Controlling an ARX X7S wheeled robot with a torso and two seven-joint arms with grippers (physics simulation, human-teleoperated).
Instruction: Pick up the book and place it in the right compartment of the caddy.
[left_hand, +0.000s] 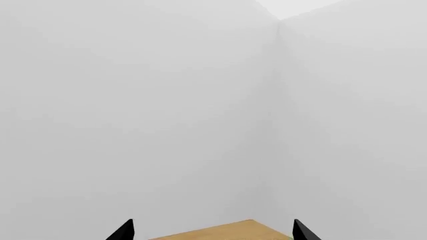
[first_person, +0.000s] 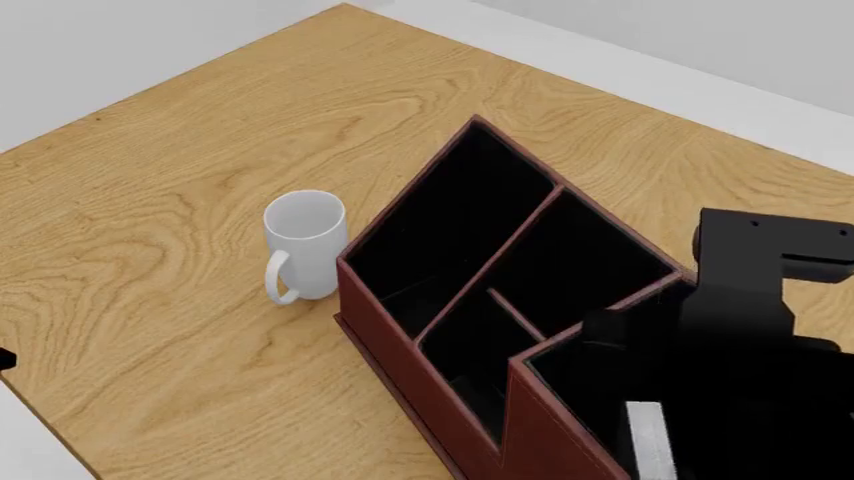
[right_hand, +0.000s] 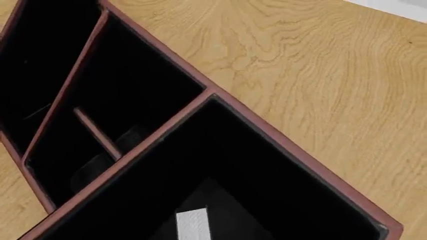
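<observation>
The reddish-brown caddy (first_person: 400, 350) with a black interior stands on the wooden table. Its right compartment (right_hand: 253, 165) has the taller walls. My right arm (first_person: 747, 290) reaches down over that compartment. My right gripper (right_hand: 197, 234) is dark against the dark lining and looks shut on the black book, whose white page edges (right_hand: 193, 224) show between the jaws, low inside the right compartment. The page edges also show in the head view (first_person: 650, 440). My left gripper (left_hand: 213, 232) is open and empty, its fingertips (left_hand: 123, 231) wide apart, facing a white wall.
A white mug (first_person: 303, 245) stands on the table (first_person: 160, 180) just left of the caddy. The caddy's long narrow section (first_person: 454, 220) and two small middle sections hold nothing visible. A table corner (left_hand: 227, 231) shows beneath my left gripper.
</observation>
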